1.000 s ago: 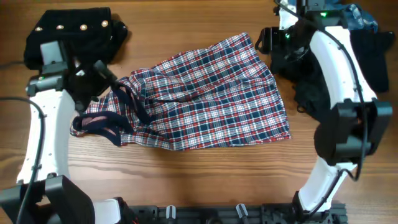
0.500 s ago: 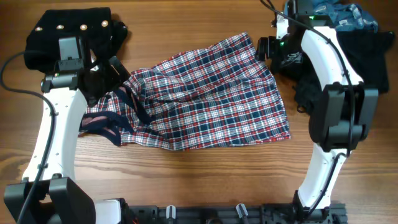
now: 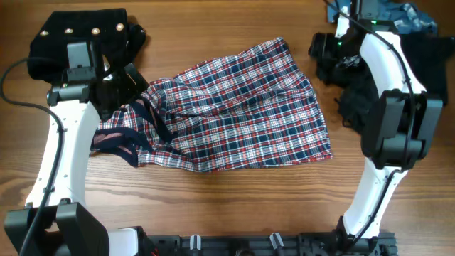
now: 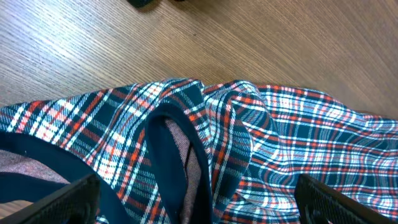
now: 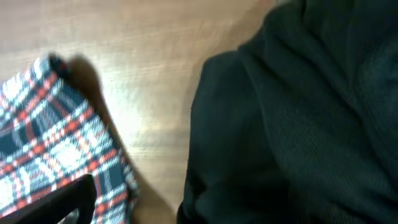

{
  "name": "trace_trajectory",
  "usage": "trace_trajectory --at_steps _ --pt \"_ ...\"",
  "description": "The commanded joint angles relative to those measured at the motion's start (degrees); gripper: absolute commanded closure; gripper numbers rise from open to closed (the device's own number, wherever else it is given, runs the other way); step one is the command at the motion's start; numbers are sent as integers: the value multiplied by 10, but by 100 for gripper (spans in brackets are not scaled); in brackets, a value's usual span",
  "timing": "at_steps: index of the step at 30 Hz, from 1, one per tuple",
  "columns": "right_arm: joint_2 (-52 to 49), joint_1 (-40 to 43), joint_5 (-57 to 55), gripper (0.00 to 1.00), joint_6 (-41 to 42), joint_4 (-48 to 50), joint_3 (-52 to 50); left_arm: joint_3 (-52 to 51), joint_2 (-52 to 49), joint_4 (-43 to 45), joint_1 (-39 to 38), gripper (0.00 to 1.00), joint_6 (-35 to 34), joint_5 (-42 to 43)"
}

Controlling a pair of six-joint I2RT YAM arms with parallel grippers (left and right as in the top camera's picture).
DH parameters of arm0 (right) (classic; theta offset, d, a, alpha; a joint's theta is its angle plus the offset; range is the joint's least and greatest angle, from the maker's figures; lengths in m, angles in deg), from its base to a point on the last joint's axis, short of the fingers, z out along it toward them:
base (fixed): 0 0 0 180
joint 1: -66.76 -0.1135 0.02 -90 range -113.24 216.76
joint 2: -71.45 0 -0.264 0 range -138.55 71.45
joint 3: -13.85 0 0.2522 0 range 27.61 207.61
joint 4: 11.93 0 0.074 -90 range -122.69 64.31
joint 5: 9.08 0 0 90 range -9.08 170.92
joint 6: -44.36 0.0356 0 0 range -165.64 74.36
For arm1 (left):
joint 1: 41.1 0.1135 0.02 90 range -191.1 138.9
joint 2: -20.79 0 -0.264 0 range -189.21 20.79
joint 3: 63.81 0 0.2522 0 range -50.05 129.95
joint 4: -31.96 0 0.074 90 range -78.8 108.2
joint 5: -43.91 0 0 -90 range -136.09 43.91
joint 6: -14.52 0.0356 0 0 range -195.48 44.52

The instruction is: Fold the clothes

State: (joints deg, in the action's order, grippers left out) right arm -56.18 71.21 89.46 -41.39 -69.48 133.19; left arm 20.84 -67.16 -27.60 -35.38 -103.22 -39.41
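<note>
The red, navy and white plaid garment (image 3: pixel 234 114) lies spread in the middle of the table, its navy-trimmed end bunched at the left. My left gripper (image 3: pixel 131 84) hovers over that bunched end, open and empty. In the left wrist view its fingers stand wide apart (image 4: pixel 199 208) over the plaid folds (image 4: pixel 261 124). My right gripper (image 3: pixel 325 57) is at the plaid's far right corner, beside a black garment (image 3: pixel 426 64). In the right wrist view it (image 5: pixel 199 208) looks open; one finger shows at the lower left, and the black garment (image 5: pixel 298 112) fills the right.
A black pale-studded garment (image 3: pixel 78 32) lies at the back left behind my left arm. A blue garment (image 3: pixel 405 14) is bunched at the back right, above the black one. Bare wood table (image 3: pixel 234 199) runs along the front.
My left arm shifted slightly right over the bunched end, then stopped. My right gripper drew right, off the plaid's corner toward the black garment. The plaid has not moved.
</note>
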Motion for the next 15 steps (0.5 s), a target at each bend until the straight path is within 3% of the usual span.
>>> trace_trajectory --at_steps 1,15 --pt "-14 12 -33 0 -11 35 4 3 -3 2 -3 1 3 -9" --pt "-50 30 -92 0 1 96 4 3 -3 6 -3 0 3 -10"
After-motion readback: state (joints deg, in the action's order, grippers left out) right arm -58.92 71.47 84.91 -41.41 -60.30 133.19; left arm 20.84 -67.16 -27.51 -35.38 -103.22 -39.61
